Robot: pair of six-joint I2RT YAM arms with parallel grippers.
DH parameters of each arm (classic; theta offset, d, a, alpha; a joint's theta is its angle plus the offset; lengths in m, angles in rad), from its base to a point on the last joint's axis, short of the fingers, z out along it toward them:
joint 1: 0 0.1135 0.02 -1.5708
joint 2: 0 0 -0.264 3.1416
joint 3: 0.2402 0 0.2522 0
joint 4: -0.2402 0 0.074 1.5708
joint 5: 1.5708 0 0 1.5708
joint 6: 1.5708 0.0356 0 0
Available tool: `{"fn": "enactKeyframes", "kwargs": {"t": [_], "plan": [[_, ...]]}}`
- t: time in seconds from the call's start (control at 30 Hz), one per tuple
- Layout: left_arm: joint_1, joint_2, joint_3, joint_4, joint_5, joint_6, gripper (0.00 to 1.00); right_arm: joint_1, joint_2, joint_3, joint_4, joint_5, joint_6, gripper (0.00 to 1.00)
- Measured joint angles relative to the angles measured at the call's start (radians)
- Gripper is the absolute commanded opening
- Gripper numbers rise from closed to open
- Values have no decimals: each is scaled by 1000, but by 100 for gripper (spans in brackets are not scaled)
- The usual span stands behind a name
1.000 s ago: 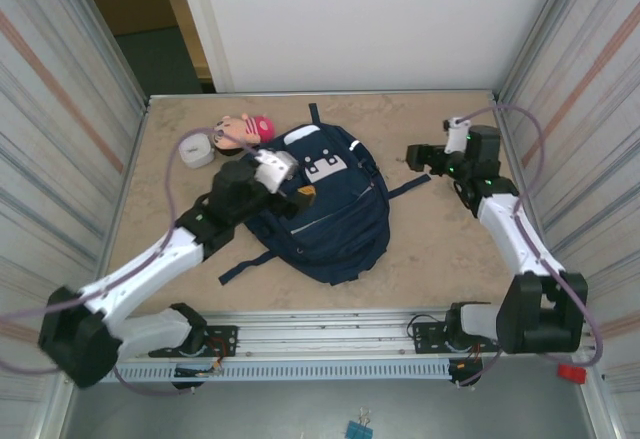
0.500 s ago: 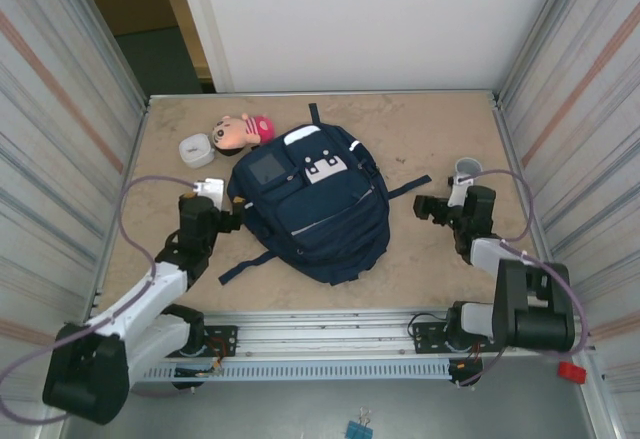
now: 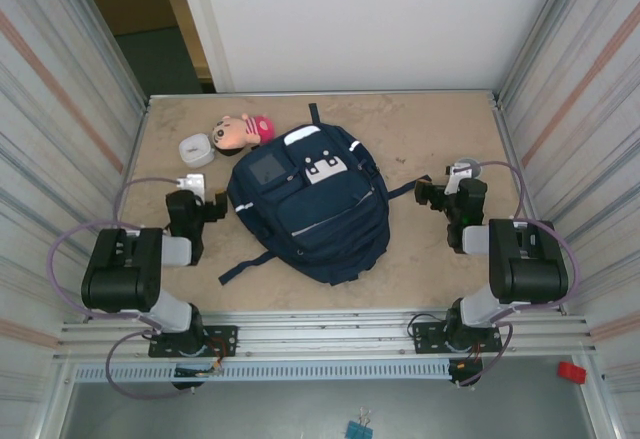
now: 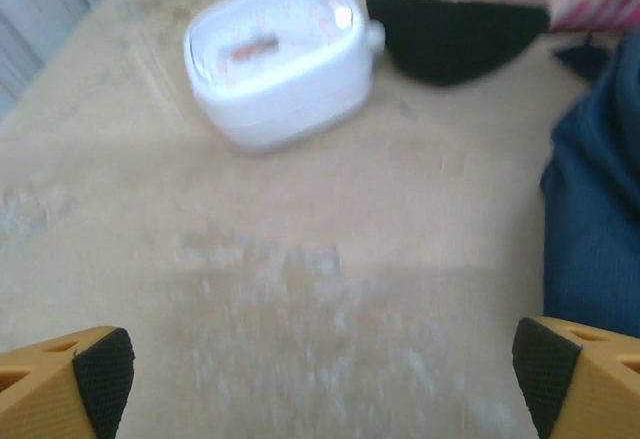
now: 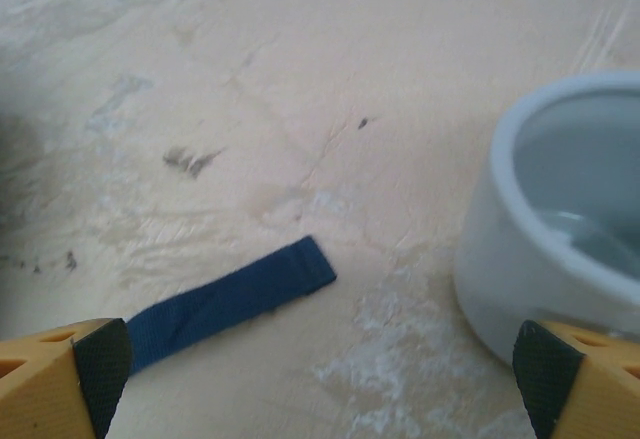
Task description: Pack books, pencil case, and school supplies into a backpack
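The navy-blue backpack (image 3: 310,204) lies flat in the middle of the table, front pocket side up; its edge (image 4: 600,209) shows at the right of the left wrist view. My left gripper (image 3: 205,199) hovers low just left of it, open and empty (image 4: 320,379), over bare table. My right gripper (image 3: 430,194) is open and empty too (image 5: 315,374), right of the backpack, over the end of a loose blue strap (image 5: 225,304). A pink, doll-faced soft pouch (image 3: 243,130), the pencil case by its look, lies at the far left. The books and school supplies are out of view.
A white rounded box (image 3: 195,149) (image 4: 275,57) stands ahead of the left gripper, beside the pouch's black part (image 4: 460,19). A grey cup (image 3: 462,171) (image 5: 560,249) sits close by the right gripper's right finger. Metal walls close in both sides.
Both arms have folded back toward their bases. The left gripper left the backpack's top and dropped to its left; the right gripper came nearer from the far right, beside the cup.
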State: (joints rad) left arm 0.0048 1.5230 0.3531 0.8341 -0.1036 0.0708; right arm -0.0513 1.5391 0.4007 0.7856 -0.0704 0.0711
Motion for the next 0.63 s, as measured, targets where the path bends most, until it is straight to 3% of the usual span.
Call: {"fn": "enactKeyframes", "kwargs": {"t": [0.27, 0.63], "plan": [[-25, -2, 42, -24, 82, -5, 99, 0, 0, 0, -4, 29, 0, 99], [-25, -2, 42, -53, 105, -5, 99, -3, 0, 0, -4, 21, 0, 99]]}}
